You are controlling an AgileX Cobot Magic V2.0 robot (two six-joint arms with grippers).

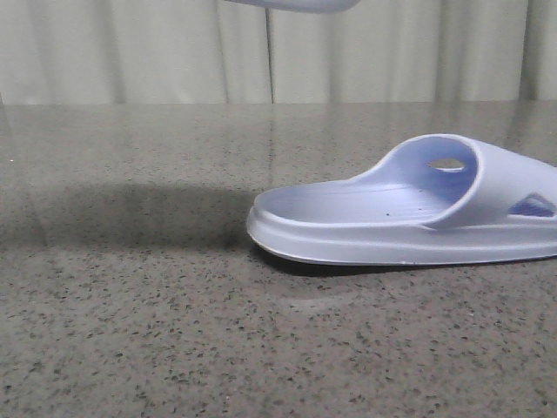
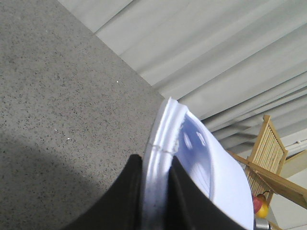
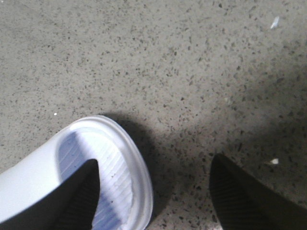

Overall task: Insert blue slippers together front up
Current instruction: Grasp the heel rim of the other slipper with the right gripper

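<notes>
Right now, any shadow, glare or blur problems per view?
Front view: broad dark shadow band left of the resting slipper, sheen on the table. Left wrist view: left gripper and held slipper soft, close. Right wrist view: right gripper fingers blurred, shadowed table.

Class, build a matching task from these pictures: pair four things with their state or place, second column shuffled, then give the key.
1. left gripper
2. right gripper
3. slipper on the table
4. lifted slipper

A. open, beside a slipper's rounded end
B. lying sole down on the speckled top
C. held off the table by its edge
D. shut on a slipper's sole edge

Pairs: 1-D, 2-A, 3-B, 4-C
</notes>
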